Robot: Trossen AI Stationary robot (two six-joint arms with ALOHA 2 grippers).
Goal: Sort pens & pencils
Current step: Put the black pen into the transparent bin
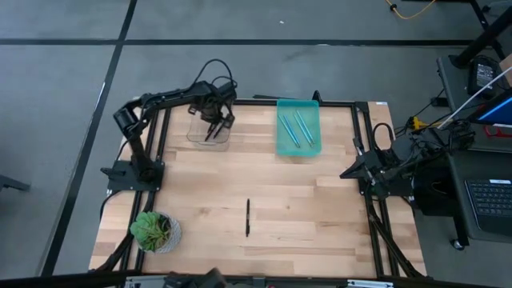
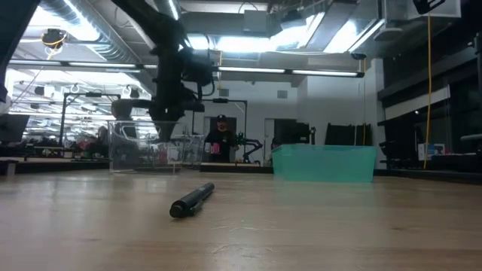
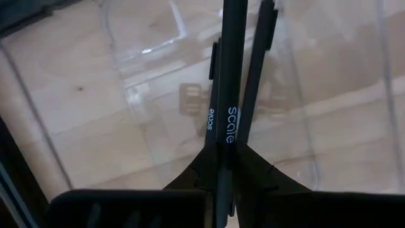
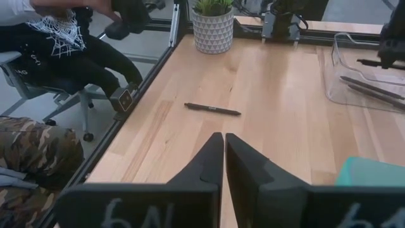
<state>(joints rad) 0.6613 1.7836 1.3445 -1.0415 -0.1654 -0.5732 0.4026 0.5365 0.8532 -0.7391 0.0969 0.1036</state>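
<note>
Fingers of L gripper closed on a black pen, held above the clear bin at far-left of counter. Held pen points away from wrist, tip down into bin; white "scale" lettering visible on barrel. Two more black sticks lie in bin beneath/beside it in L wrist view; exact count hard to tell. High view: L gripper sits directly over clear bin, arm reaching in from L side.

Fingers of R gripper pressed together, nothing between them. R gripper parked at R edge of counter, well apart from work area.

One black pen still loose on counter, near centre-front, lying roughly front-to-back. Low view shows it flat on wood, nothing touching it.

Teal bin at far centre-right holds light blue sticks, lying side by side, slightly angled.

Potted plant at front-L corner. Seated person visible beyond counter edge in R wrist view.
</note>
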